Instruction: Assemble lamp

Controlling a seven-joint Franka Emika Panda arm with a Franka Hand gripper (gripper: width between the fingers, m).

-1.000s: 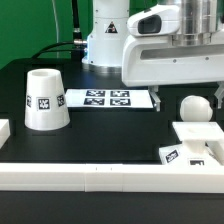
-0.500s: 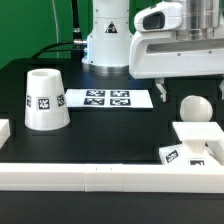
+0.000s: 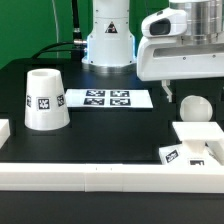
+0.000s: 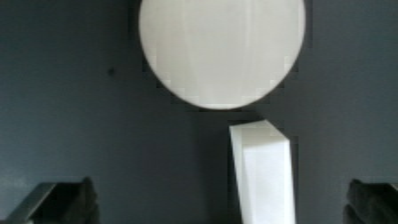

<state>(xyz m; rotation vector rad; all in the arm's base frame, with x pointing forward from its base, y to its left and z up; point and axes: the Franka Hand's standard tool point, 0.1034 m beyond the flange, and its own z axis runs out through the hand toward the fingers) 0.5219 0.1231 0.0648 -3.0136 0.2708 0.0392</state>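
Observation:
The round-topped white bulb (image 3: 194,108) stands on the black table at the exterior view's right. It also shows in the wrist view (image 4: 217,52) as a large white oval. The square base block (image 3: 194,146) with a tag lies in front of it against the rail; the end of a white side rail shows in the wrist view (image 4: 260,172). The tapered shade (image 3: 45,99) stands at the exterior view's left. My gripper (image 3: 163,91) hangs open and empty just above the bulb; its dark fingertips (image 4: 61,202) show wide apart.
The marker board (image 3: 107,98) lies flat on the table between the shade and the bulb. A long white rail (image 3: 100,177) runs along the front edge. The robot's white base (image 3: 108,40) stands at the back.
My gripper has moved toward the exterior view's right, closer to the bulb. The lamp parts have not moved.

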